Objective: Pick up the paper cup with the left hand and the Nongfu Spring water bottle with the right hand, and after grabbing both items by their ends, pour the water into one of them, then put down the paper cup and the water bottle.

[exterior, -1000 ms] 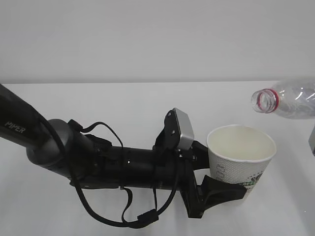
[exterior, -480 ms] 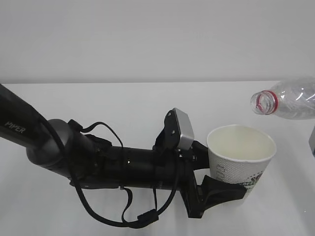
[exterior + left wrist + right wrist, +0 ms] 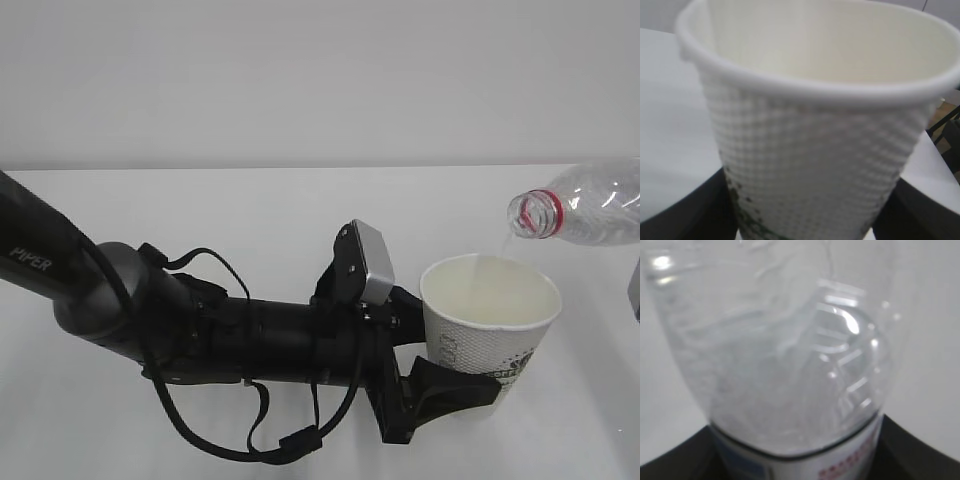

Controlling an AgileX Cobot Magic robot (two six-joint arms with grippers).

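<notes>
The white paper cup (image 3: 490, 318) with green print stands upright, held low on its sides by my left gripper (image 3: 468, 372) on the black "PIPER" arm. In the left wrist view the paper cup (image 3: 810, 125) fills the frame, with the left gripper (image 3: 802, 222) shut on it. The clear Nongfu Spring water bottle (image 3: 592, 208) lies tilted, its red-ringed mouth down-left above the cup. A thin stream of water (image 3: 505, 245) falls from the mouth into the cup. My right gripper (image 3: 797, 465) is shut on the Nongfu Spring water bottle (image 3: 785, 355) near its label end.
A white table (image 3: 250, 220) runs back to a plain white wall. The left arm's body and loose cables (image 3: 230, 400) lie across the front left. A dark bit of the right arm (image 3: 634, 285) shows at the right edge.
The bottle's mouth has dipped slightly lower and a thin stream of water now runs into the cup. The left arm and cup have stayed put.
</notes>
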